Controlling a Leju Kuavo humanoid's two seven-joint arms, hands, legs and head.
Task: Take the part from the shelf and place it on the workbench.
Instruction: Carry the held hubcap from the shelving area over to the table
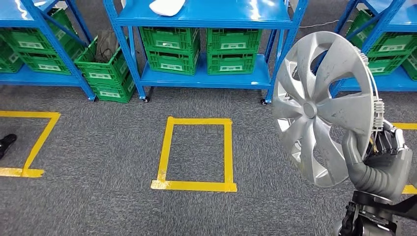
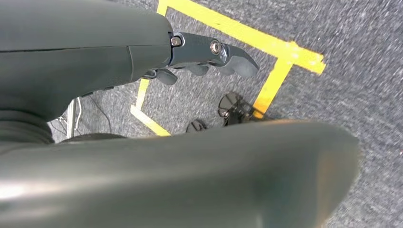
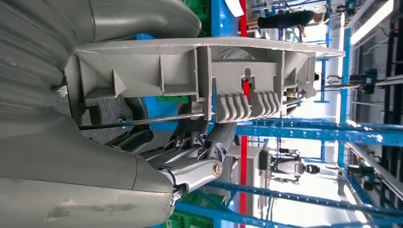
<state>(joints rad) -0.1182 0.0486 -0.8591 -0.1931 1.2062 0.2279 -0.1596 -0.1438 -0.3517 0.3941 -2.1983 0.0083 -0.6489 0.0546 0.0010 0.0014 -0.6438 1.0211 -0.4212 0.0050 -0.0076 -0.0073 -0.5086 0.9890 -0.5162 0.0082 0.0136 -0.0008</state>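
We are holding the part (image 1: 319,105), a silver wheel cover, in our right hand (image 1: 381,152) at the near right of the scene, raised on edge with its spoked face turned toward the left. The thumb is pressing the front of the rim while the fingers (image 3: 209,152) are closing behind it, against the ribbed clips and the wire ring on the back side. Our left hand (image 2: 209,54) is hanging low over the carpet floor (image 1: 98,147), carrying nothing, its fingers curled loosely; we cannot tell how far they are closed.

We are judging the step in hand to be the carry: the part is already off the shelf and not yet set down. No counter is appearing ahead, so the next move is likely calling for a turn or a walk toward it, keeping the rim grip firm.

Farther off, a yellow taped rectangle (image 1: 167,147) is marking the floor, and beyond it blue shelves (image 1: 206,78) are carrying green crates (image 1: 172,49).
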